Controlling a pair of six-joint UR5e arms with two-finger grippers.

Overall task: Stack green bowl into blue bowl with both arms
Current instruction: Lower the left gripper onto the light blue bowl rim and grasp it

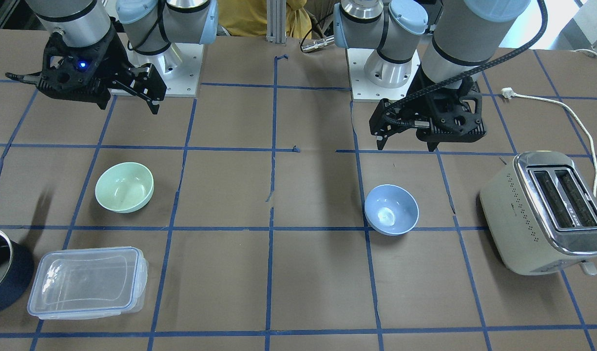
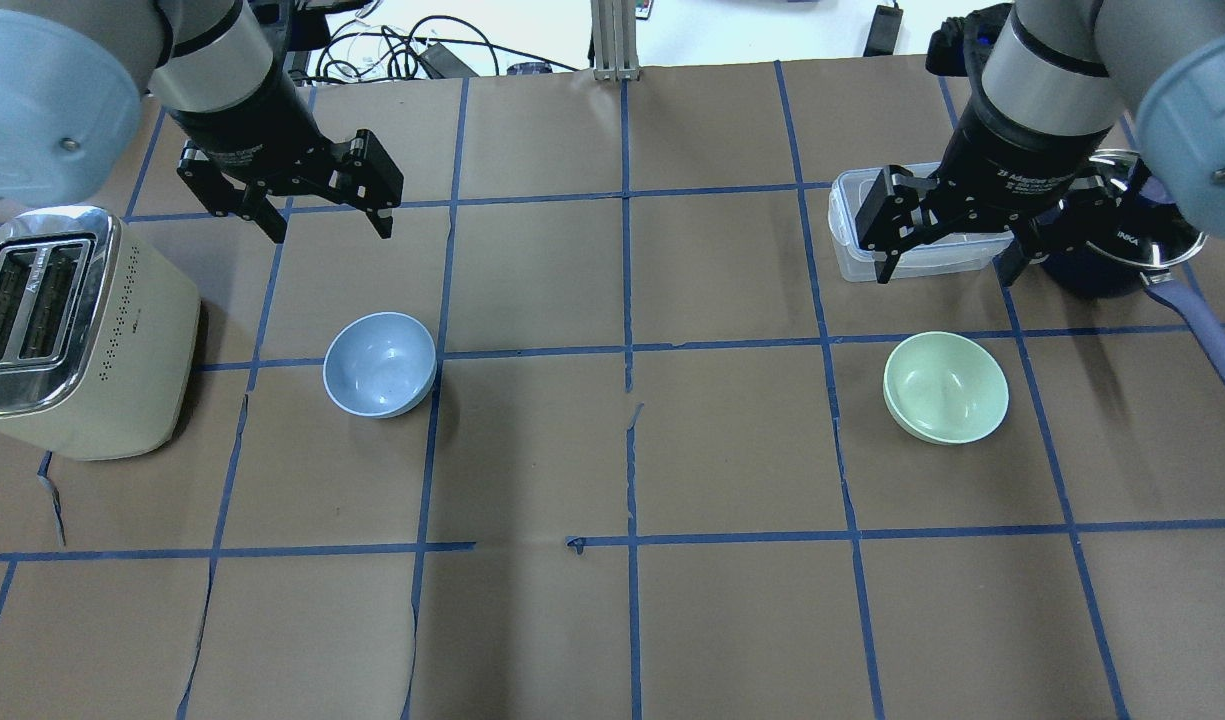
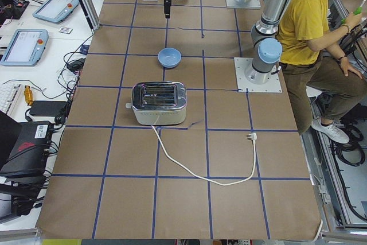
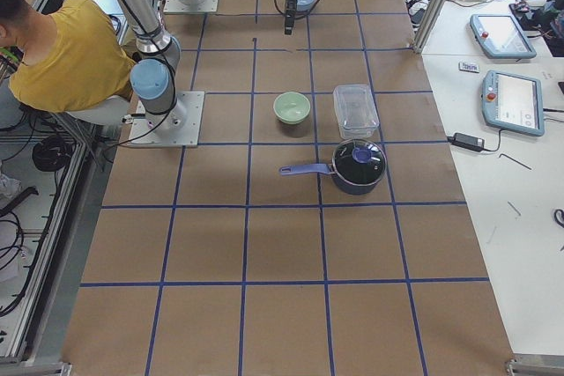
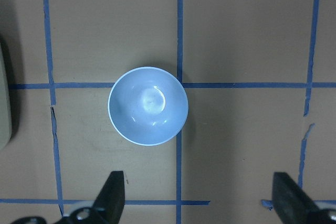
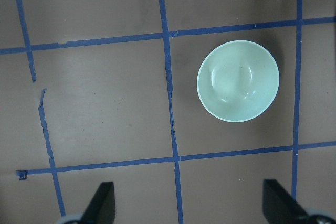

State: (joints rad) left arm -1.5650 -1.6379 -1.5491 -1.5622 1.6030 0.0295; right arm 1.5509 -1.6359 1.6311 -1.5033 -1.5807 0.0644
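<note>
Green bowl point(image 2: 945, 387) sits upright on the robot's right side, well apart from the blue bowl point(image 2: 379, 364) on the left. Right gripper point(image 2: 944, 268) and left gripper point(image 2: 330, 232) both hang spread wide, empty. Suggest: right pinches the green rim, one finger inside; left steadies the blue bowl; lower level.

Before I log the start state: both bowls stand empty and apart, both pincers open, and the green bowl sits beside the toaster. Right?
No: the blue bowl sits beside the toaster; the green bowl is on the robot's right, as the overhead view shows. The rest holds.
</note>
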